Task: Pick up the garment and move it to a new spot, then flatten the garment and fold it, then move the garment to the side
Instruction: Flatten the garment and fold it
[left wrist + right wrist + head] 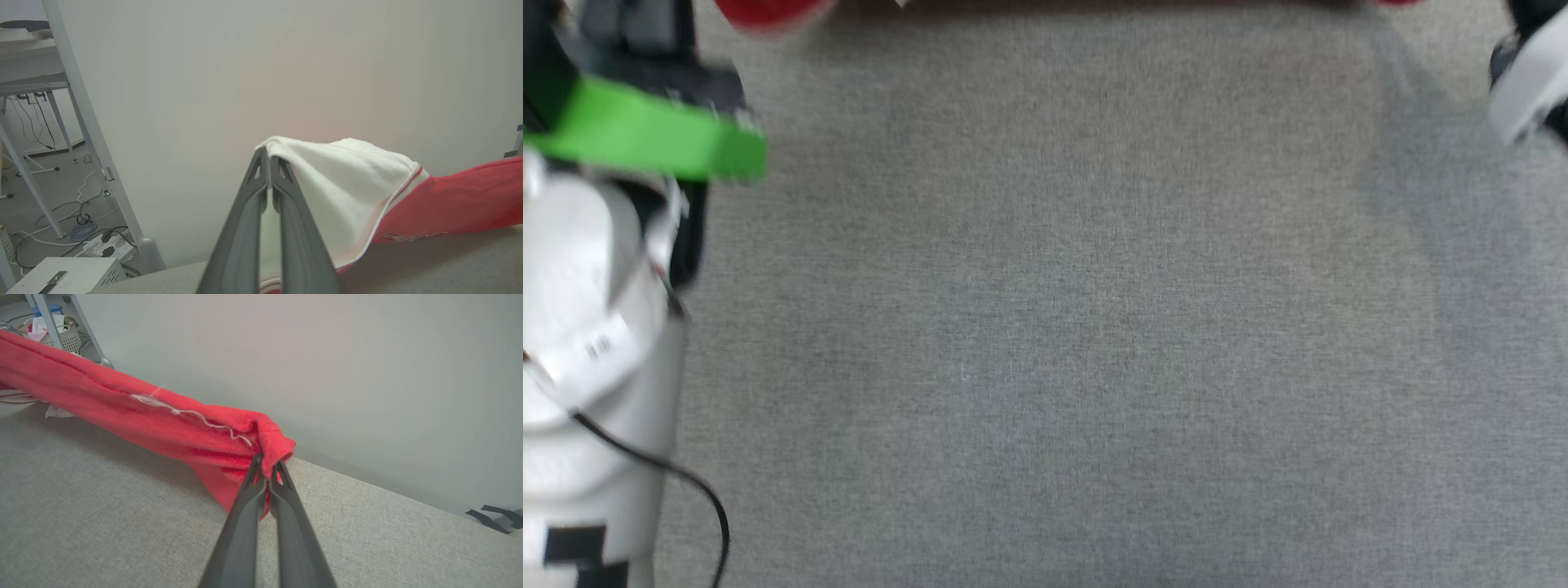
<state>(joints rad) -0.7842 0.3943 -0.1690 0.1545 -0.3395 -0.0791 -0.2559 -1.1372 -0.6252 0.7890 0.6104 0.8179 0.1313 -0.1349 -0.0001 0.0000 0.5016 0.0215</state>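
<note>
**Holding the shirt strung between both claws**

Gripping on both sides. Through the left wrist view I see the left gripper point(269, 154) with its two dark fingers pressed together at the tips, pinching the white short sleeve of the red jersey shirt point(347, 192). The sleeve drapes over the right-hand finger and runs off to the right of that view. There a thin red-and-white trim line meets the red body, which goes out at the frame edge just above the grey fabric tabletop point(449, 261).

Right wrist view: the right gripper point(267, 460) is likewise clamped tight, fingertips biting a bunched red edge of the shirt point(163, 420). From that pinch the cloth stretches away as a rolled band toward the upper left of the view. It is lifted off the tabletop point(102, 522), with a shadow beneath it. One red flap hangs down beside the fingers; I cannot tell whether it touches the surface. A loose white thread point(192, 413) lies along the band.

Head view, blurred: a strip of red point(768, 12) shows at the very top edge, at the far side of the tabletop point(1094, 327). My left forearm point(588, 327), pale with a green band point(645, 143), stands at the left. A pale piece of the right arm point(1527, 90) is at the upper right.

Surroundings: plain wall point(286, 61), a white frame leg point(90, 122), floor cables and a power strip point(107, 245).
</note>
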